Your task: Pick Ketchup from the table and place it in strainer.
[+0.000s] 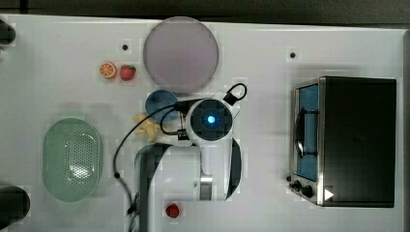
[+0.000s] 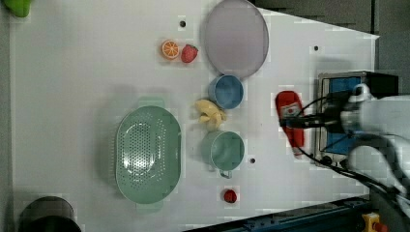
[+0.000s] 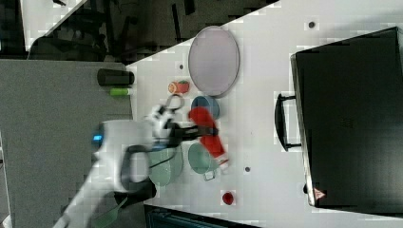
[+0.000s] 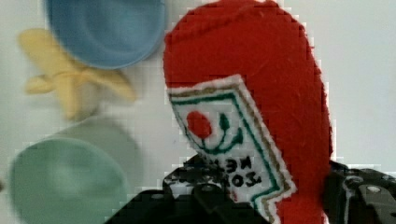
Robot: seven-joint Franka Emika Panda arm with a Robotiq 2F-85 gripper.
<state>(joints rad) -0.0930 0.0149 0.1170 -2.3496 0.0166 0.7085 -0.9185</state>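
Observation:
The Ketchup [image 2: 290, 112] is a red soft bottle with a white label, lying lengthwise between the blue cup and the oven in the left view. My gripper [image 2: 293, 123] is shut across its middle. In the wrist view a dark finger sits on each side of the Ketchup [image 4: 252, 79], with the gripper [image 4: 280, 198] clamped just below the label. In the right view the Ketchup [image 3: 209, 137] shows its white cap toward the green cup. It no longer touches the table. The mint-green strainer [image 2: 122, 154] stands apart at the left view's left, and its rim [image 1: 48, 159] shows at the top view's left.
A blue cup [image 2: 226, 92], a yellow banana [image 2: 210, 113] and a green cup [image 2: 225, 150] stand between the Ketchup and the strainer. A grey plate [image 2: 236, 37], an orange slice [image 2: 170, 49] and a strawberry [image 2: 189, 53] lie farther off. A small red object [image 2: 230, 195] and a toaster oven [image 1: 358, 140] are nearby.

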